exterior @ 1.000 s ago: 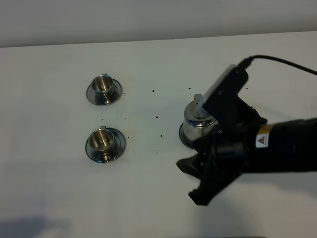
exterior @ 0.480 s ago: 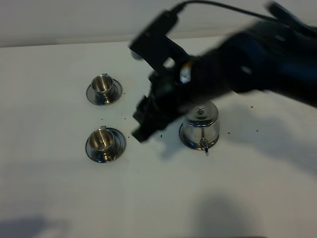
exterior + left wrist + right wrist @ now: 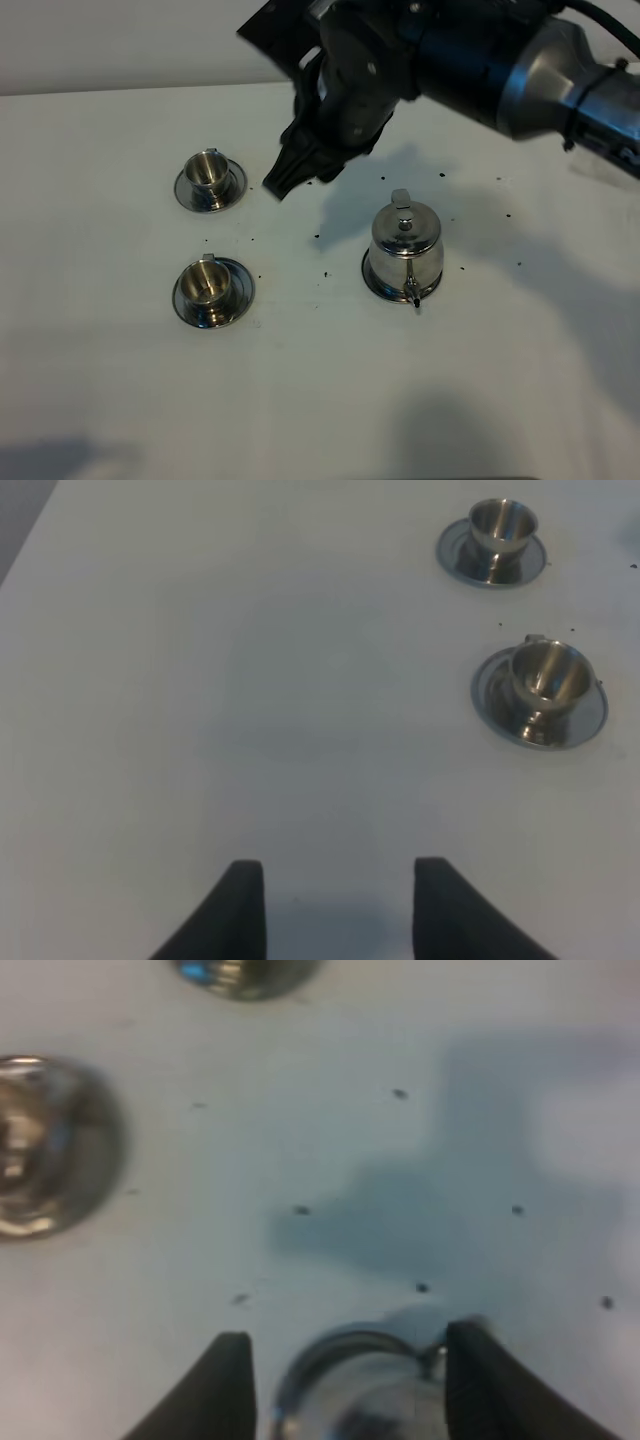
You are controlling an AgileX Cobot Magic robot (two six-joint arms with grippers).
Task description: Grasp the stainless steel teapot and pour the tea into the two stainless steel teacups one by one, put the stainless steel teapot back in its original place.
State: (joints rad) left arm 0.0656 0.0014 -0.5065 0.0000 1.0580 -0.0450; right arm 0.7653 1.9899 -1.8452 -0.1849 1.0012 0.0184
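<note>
Across the whole scene stretched a white table (image 3: 100,400), which bore everything else. Above its far side hung the right arm (image 3: 480,50), dark and bulky, reaching in from the right toward the middle. Its right gripper (image 3: 290,172) pointed down and to the left, raised off the table, with the jaws well apart and nothing held. The right wrist view showed the pot's blurred top below the parted fingers. The left gripper (image 3: 338,880) hovered over the table with its jaws likewise spread and empty, well apart from the cups. Right of centre stood the stainless steel teapot (image 3: 403,250), upright, lid on, spout toward the near edge, touched by neither gripper. To the left sat the far teacup (image 3: 208,170) and the near teacup (image 3: 208,282), each on its own saucer (image 3: 236,300). Tiny dark specks (image 3: 318,236) lay scattered between the cups and the pot.
</note>
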